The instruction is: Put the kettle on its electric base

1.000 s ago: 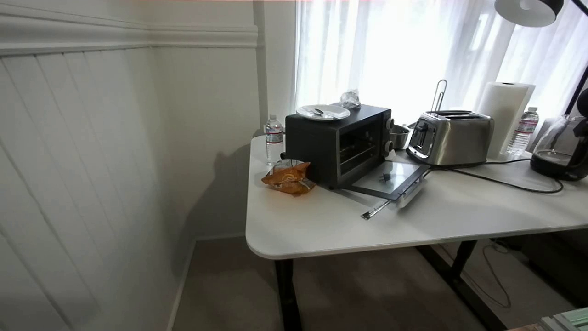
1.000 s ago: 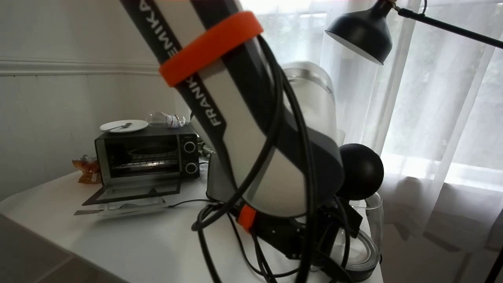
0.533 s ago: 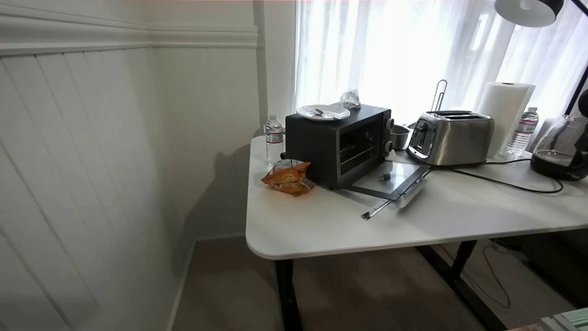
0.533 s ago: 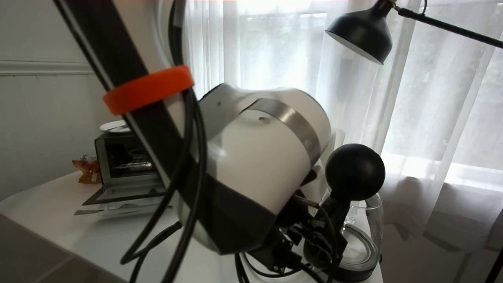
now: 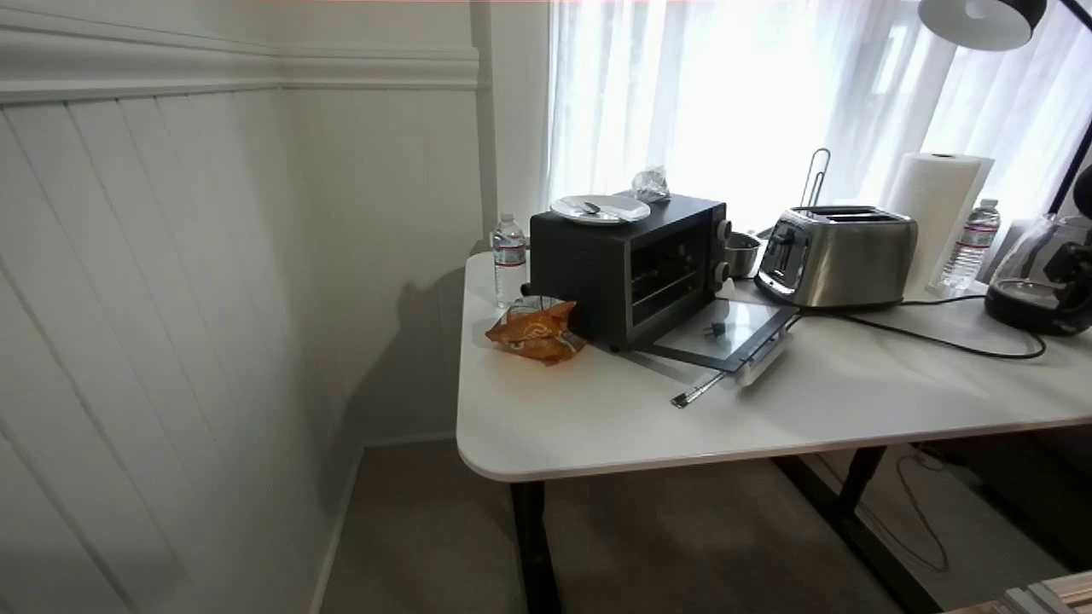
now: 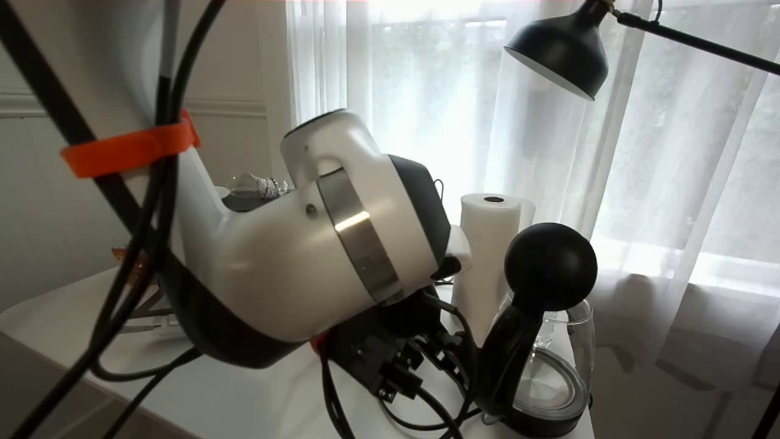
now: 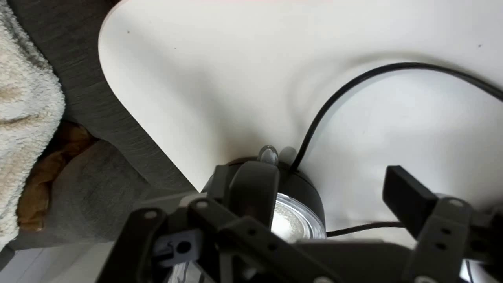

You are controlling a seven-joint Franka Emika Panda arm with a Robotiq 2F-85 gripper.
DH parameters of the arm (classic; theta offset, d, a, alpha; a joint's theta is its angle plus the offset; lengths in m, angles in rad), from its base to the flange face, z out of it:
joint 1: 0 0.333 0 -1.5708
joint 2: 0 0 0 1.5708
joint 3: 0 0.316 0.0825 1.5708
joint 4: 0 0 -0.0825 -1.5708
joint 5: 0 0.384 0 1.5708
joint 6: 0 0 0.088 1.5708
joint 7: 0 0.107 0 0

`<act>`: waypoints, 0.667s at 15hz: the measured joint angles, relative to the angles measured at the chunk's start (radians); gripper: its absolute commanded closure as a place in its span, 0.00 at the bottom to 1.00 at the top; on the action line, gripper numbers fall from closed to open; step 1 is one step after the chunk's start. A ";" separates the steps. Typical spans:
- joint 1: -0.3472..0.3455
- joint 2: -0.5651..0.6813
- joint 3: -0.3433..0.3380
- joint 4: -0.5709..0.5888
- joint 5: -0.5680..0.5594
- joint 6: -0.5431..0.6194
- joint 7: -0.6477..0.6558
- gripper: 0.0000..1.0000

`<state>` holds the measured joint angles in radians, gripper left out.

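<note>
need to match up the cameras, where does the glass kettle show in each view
In an exterior view: the glass kettle, right edge, about mid-height.
In an exterior view: the glass kettle, lower right, below the black lamp.
In the wrist view: the glass kettle, low, near the middle, partly hidden.
Shared landmark: the white tabletop, in all three views.

The clear glass kettle [image 6: 548, 378], black-handled, stands upright near the edge of the table [image 7: 177, 86]. The round black electric base [image 7: 306, 192] shows beneath it, cord [image 7: 408, 66] curving away; how squarely they meet is unclear.
</note>
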<state>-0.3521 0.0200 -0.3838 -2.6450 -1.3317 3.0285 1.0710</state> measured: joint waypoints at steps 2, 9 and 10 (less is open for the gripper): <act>0.012 -0.043 0.016 -0.024 0.129 -0.021 -0.089 0.00; 0.095 -0.253 0.110 -0.060 0.612 -0.235 -0.327 0.00; 0.094 -0.288 0.133 -0.056 0.658 -0.272 -0.337 0.00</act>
<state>-0.2578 -0.2681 -0.2503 -2.7006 -0.6737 2.7561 0.7338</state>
